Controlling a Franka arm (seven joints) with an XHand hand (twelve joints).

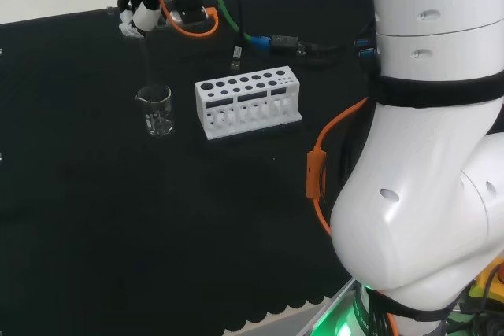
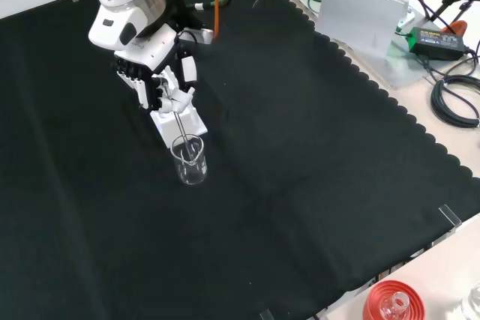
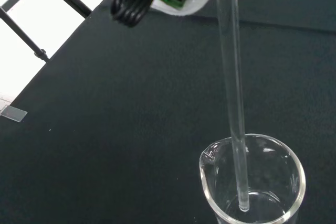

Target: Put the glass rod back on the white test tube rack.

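In the upper left of the front view, the hand [image 2: 161, 80] is seen above a clear glass beaker [image 2: 190, 160], its fingers curled and pinched on the upper end of the glass rod [image 2: 181, 130]. The rod is held close to upright, and its lower end is inside the beaker; in the wrist view the rod [image 3: 233, 103] is seen passing down through the beaker's [image 3: 252, 182] mouth, with its tip at or just above the bottom, though contact cannot be judged through the clear glass. The beaker is stood on the table [image 2: 300, 148], which is covered with black cloth. In the head view the hand [image 1: 142, 9] is found at the upper left of the frame, directly above the beaker [image 1: 157, 110], and the white test tube rack [image 1: 247, 102] is seen just to the right of the beaker, near the centre of the frame, apart from it. The rack's holes are seen from above as dark circles in two rows. In the front view the rack [image 2: 180, 121] is largely hidden behind the hand and the beaker.
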